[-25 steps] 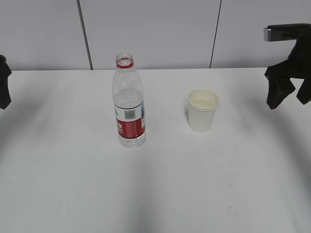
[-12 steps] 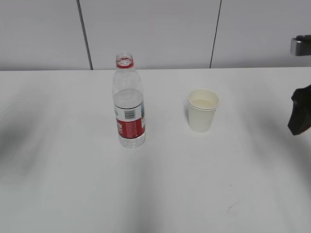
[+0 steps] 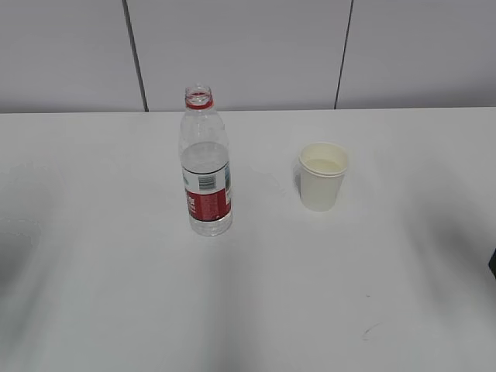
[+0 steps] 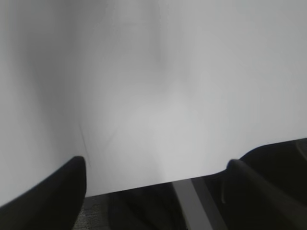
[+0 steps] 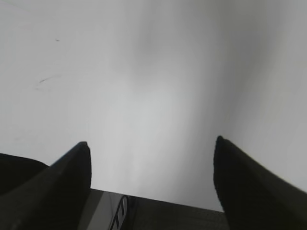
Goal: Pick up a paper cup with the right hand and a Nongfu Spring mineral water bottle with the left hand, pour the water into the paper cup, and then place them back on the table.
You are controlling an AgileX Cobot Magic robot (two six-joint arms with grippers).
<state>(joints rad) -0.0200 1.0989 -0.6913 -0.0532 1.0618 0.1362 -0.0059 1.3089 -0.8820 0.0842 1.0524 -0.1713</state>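
With both grippers spread and empty, the capless bottle (image 3: 206, 167) at nine o'clock of the cup (image 3: 322, 177) risked spilling if knocked.

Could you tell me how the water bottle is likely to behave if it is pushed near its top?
The Nongfu Spring mineral water bottle stands tall and narrow on the table, so a push near its neck would probably tip it. It looks only partly filled, so likely fairly light. With no cap on, a tip would probably spill water.
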